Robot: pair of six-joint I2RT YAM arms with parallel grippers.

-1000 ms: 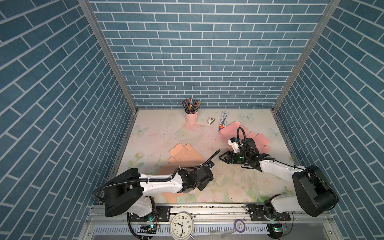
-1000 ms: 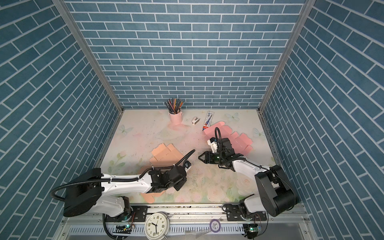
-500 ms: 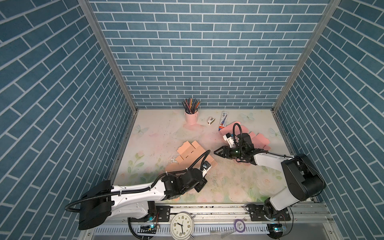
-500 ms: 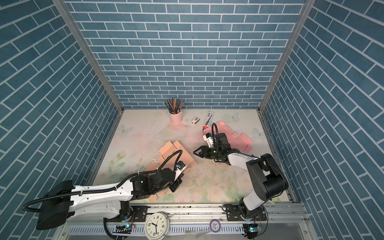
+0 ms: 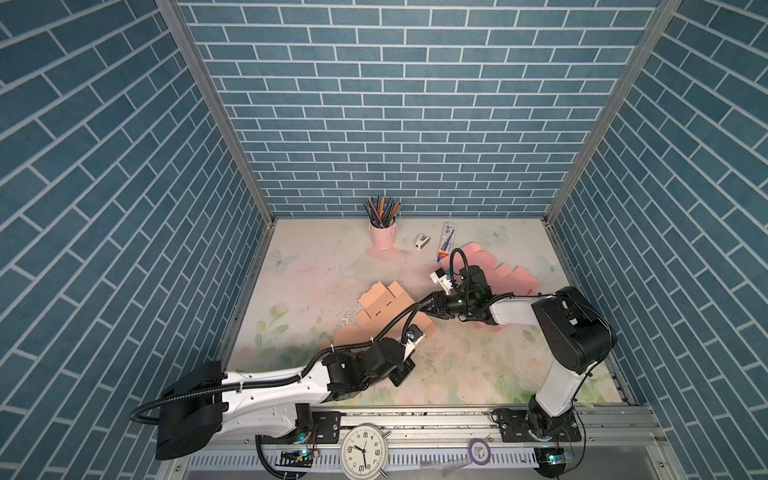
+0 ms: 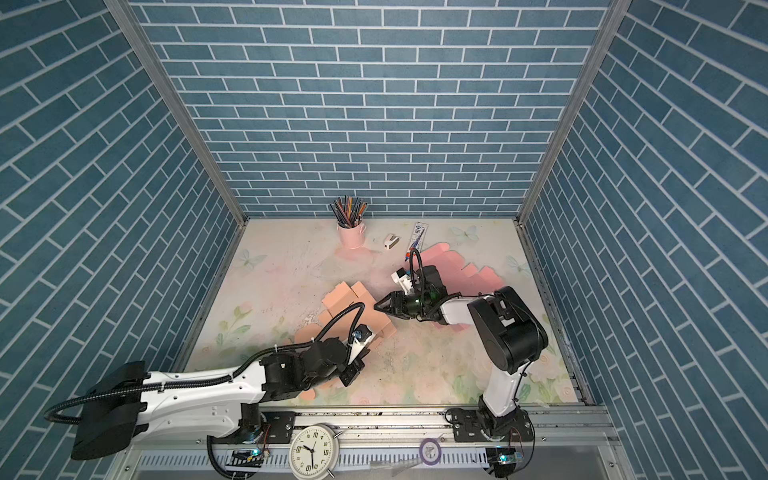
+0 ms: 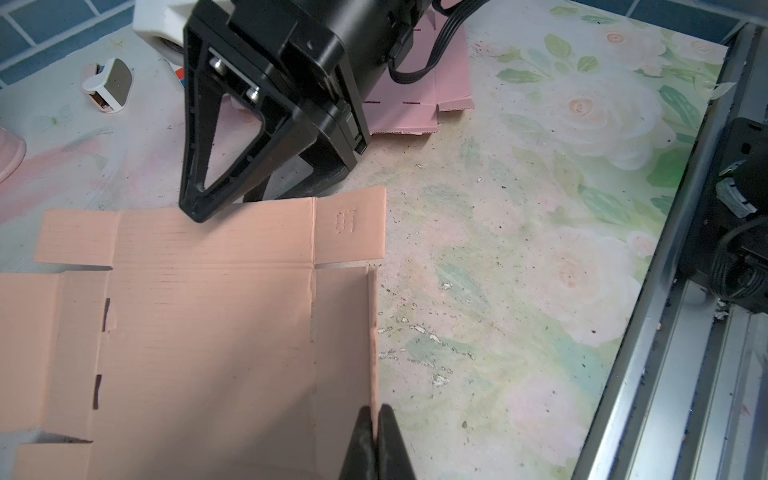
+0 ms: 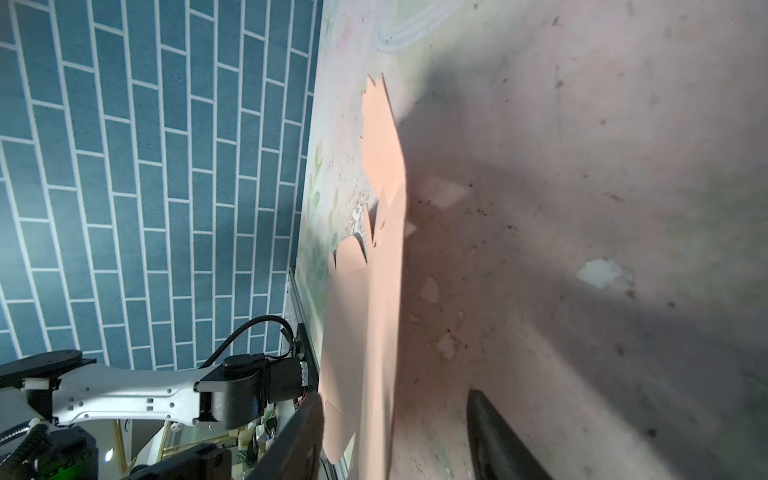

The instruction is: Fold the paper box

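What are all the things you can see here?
box: 1, peach, mid-table, unfolded
card: 1, pink, back right
cup: 1, pink, back middle
pencils: many, mixed, in cup
tube: 1, white-blue, right of cup
gadget: 1, white, between cup and tube
clock: 1, white, front rail
tape: 1, purple, front rail
table: 1, flowery, under everything
walls: 3, blue, around table
left claw: 1, black, shut on box edge
right claw: 1, black, open, astride box edge

the floral-printed table [image 5: 478,374] carries a pink cup [image 5: 382,236] of pencils [image 5: 382,210], a small white object [image 5: 422,241] and a tube [image 5: 447,247] near its back edge. pink cardboard sheets [image 5: 513,276] lie at its right, a peach paper box blank [image 5: 380,297] near the middle.
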